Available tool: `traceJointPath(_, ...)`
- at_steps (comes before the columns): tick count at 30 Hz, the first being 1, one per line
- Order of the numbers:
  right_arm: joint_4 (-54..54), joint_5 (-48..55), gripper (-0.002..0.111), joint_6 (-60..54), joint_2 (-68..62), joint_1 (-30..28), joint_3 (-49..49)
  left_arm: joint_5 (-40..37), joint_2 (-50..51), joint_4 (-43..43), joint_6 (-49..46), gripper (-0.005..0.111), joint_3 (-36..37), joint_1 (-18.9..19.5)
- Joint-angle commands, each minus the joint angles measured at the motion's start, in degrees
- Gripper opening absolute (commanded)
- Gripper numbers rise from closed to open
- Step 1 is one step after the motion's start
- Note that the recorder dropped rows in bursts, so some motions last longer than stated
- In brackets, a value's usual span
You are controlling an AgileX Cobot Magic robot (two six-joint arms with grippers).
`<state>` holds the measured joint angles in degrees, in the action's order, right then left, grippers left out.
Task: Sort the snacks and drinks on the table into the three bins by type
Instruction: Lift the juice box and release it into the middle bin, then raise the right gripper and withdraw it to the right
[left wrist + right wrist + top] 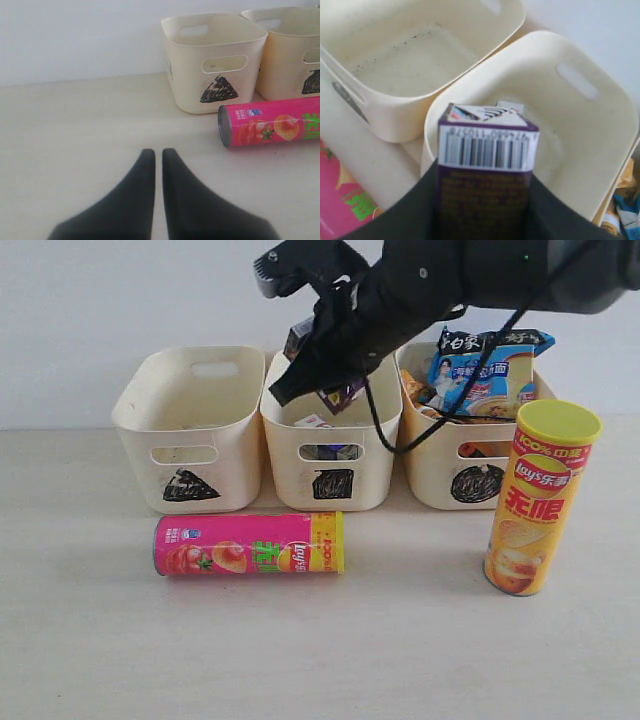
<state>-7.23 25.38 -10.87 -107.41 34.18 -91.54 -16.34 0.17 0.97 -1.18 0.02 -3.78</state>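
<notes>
The scene is a pale counter [100, 640] set against a plain white wall [100, 300]. The right arm [450, 275] reaches in from above, across the back row.

Three cream bins stand touching in that row: the triangle bin [150, 455], the square bin [290, 465] and the circle bin [425, 470]. The triangle bin looks bare inside.

The orange-yellow tube [540, 500] stands upright in front of the circle bin. The pink tube [250, 544] lies on its side in front of the triangle and square bins, its long axis parallel to the row.

Noodle packets [480, 370] stick up out of the circle bin.

The right pincer [482, 190] is clamped on the dark purple carton [487, 145], one finger on each broad face. Note the key relation: the carton hangs above the square bin's opening, its long axis across the fingers and an end sticking out on either side of the gripper. The move likely called for is a short descent and release.

Check two obstructions. The bin rim lies close under the carton. A small pale item [510, 106], too hidden to identify, already rests inside.

The left pincer [157, 155] has its fingers together, holding nothing, well above bare counter. The pink tube is near it, so that arm appears better placed for it.
</notes>
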Motion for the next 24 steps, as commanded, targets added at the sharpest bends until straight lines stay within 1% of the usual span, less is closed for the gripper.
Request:
traceJointPath(1,-0.3,-9.4,0.0,1.1,2.1,-2.6,1.7,0.3,-0.2,0.0,0.3,0.004,0.0,0.2)
traceJointPath(7,0.5,-14.6,0.0,3.3,-0.1,-7.1,1.7,0.3,-0.2,0.0,0.3,0.004,0.0,0.2)
traceJointPath(11,0.5,-20.3,0.0,0.4,-1.3,-8.9,1.7,0.3,-0.2,0.0,0.3,0.004,0.0,0.2)
traceJointPath(16,0.5,-28.0,0.0,-3.2,-4.5,-9.7,1.7,0.3,-0.2,0.0,0.3,0.004,0.0,0.2)
traceJointPath(19,0.5,-32.0,0.0,-2.7,-6.7,-9.7,1.7,0.3,-0.2,0.0,0.3,0.004,0.0,0.2)
traceJointPath(24,0.5,-35.0,0.0,-0.9,-9.7,-9.7,1.7,0.3,-0.2,0.0,0.3,0.004,0.0,0.2)
